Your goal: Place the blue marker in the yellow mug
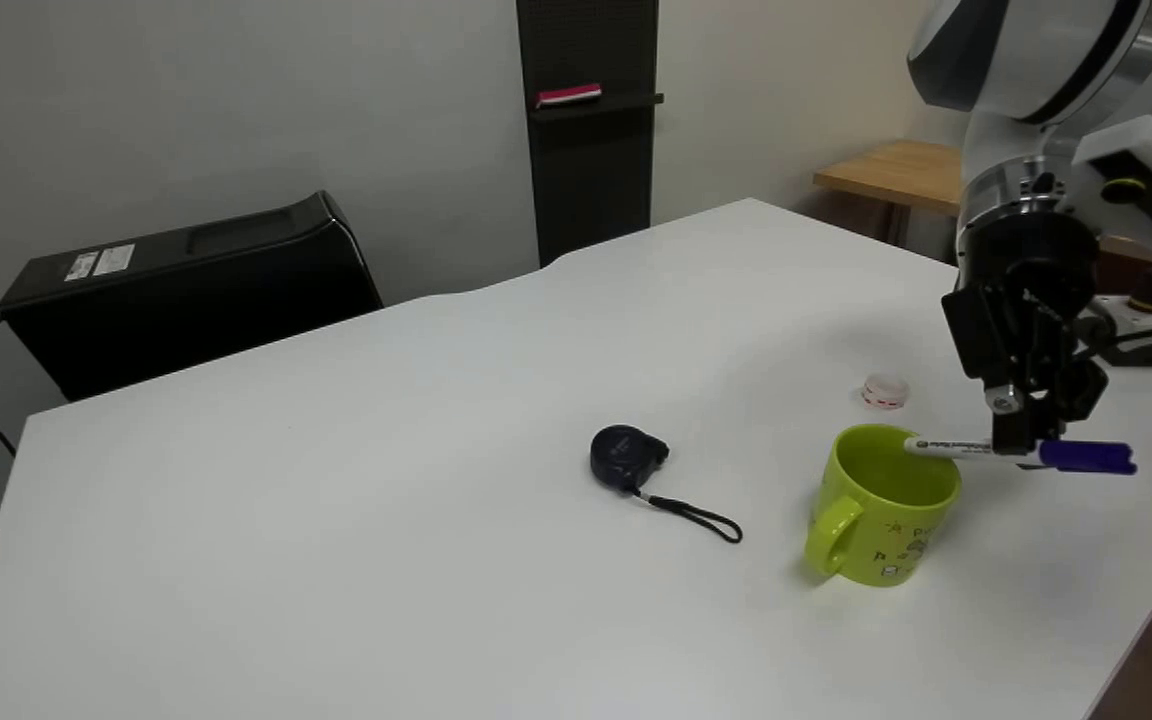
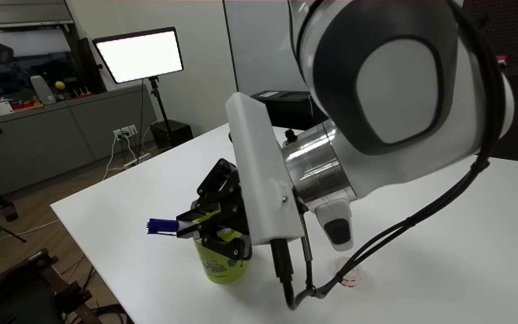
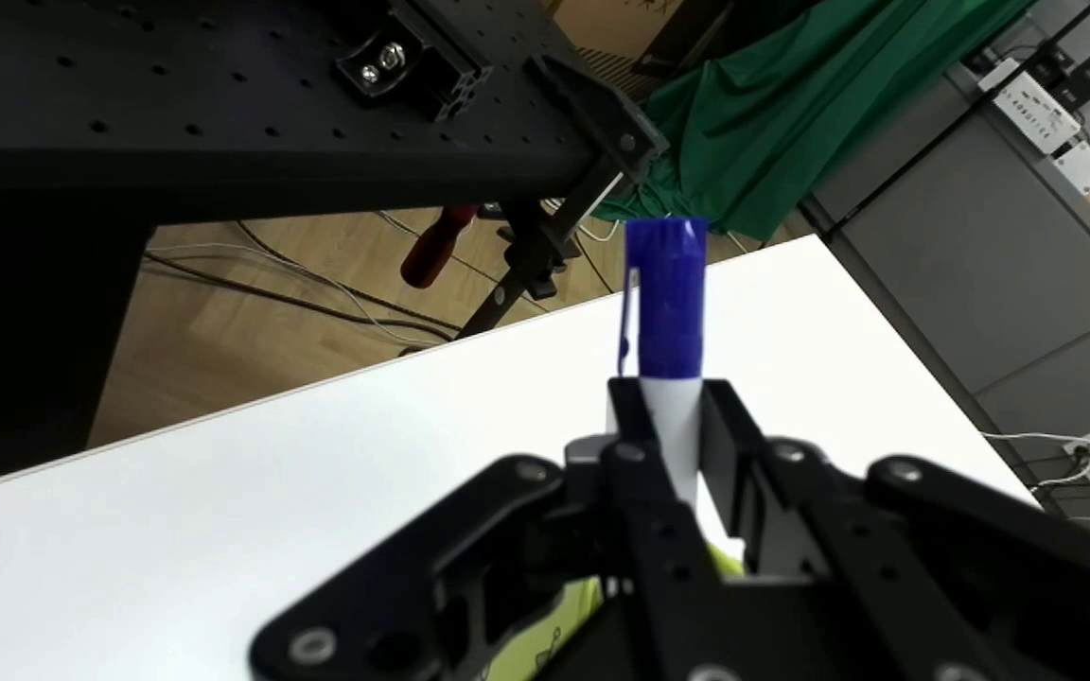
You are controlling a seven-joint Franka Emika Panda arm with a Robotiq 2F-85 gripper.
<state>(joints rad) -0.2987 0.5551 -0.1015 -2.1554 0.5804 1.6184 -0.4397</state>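
The blue marker has a white barrel and a dark blue cap [image 1: 1086,457]. My gripper [image 1: 1016,437] is shut on its barrel near the cap and holds it almost level, capped end pointing away from the mug. The yellow mug [image 1: 876,540] is yellow-green and stands upright with its handle on the side. In that exterior view the marker's plain end overlaps the mug's rim; I cannot tell if they touch. In an exterior view the fingers [image 2: 189,228] partly hide the mug [image 2: 224,268]. The wrist view shows the marker [image 3: 670,303] between the fingertips [image 3: 668,407], and part of the mug [image 3: 545,634].
A black tape measure [image 1: 626,458] with a cord lies on the white table [image 1: 336,560]. A small clear-white disc [image 1: 885,391] with red marks lies behind the mug, also in an exterior view [image 2: 349,273]. The table edge [image 3: 223,413] is near the gripper.
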